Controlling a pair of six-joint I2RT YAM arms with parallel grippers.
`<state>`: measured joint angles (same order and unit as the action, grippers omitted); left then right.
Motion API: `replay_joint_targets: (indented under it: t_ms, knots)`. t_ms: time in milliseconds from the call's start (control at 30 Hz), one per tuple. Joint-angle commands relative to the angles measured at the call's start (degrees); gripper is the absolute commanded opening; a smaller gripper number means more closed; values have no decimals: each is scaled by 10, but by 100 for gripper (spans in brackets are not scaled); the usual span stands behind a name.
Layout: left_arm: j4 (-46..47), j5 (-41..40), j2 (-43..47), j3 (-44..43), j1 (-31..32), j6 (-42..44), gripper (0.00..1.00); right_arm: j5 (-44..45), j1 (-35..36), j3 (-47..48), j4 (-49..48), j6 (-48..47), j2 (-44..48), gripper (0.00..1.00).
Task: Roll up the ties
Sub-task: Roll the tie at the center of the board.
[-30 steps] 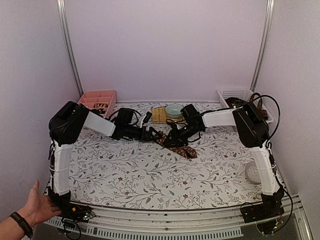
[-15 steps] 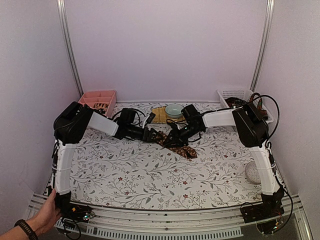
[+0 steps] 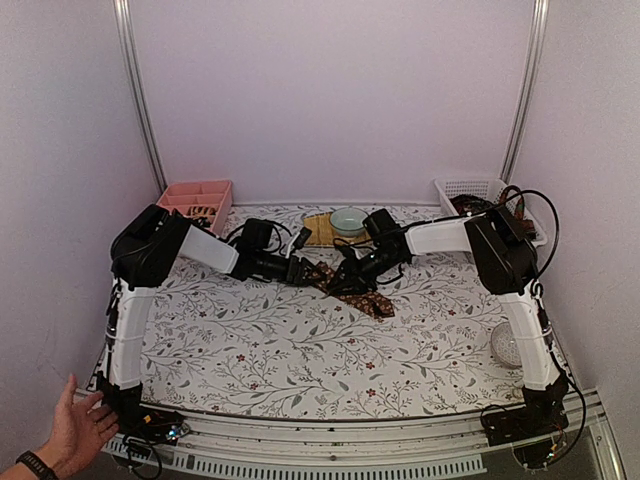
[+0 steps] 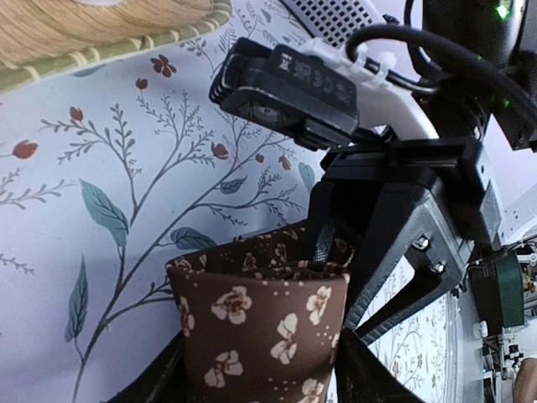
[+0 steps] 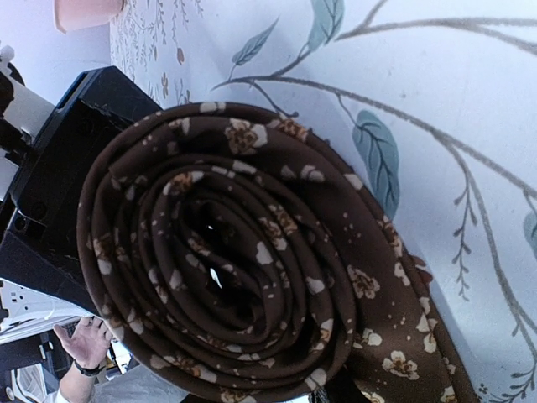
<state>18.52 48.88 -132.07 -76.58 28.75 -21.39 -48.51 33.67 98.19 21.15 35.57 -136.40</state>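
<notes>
Dark brown fabric tie with small cream flowers sits partly wound into a roll on the white leaf-printed tablecloth, towards the back middle, its loose tail lying flat to the near right. The left gripper is closing on the roll between its fingers. The right gripper meets the roll's other side; I cannot tell whether its jaws are closed

top: high, behind, sees whole table | wrists: close, facing each other | shared: rolled tie
</notes>
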Motion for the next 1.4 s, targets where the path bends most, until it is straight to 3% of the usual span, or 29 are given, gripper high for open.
replay_joint_targets:
  t_ms: [0,100,300,400,733,1000,1367]
  knots:
    - [-4,18,-33,5,10,-27,53,16,-5,-2,14,-2,-54,27]
    - [15,23,-35,10,10,-42,45,16,-5,-1,14,-2,-54,27]
    - [48,13,-32,22,10,-69,39,18,-6,0,19,-5,-51,28]
    - [62,-1,-25,30,10,-84,31,28,-7,12,35,-19,-43,32]
    - [95,-45,-12,54,-1,-133,31,55,2,18,98,-195,109,50]
    - [99,-57,-10,61,-4,-153,32,123,27,-45,106,-381,206,53]
    - [107,-52,-15,62,-6,-168,34,288,40,-62,70,-449,134,60]
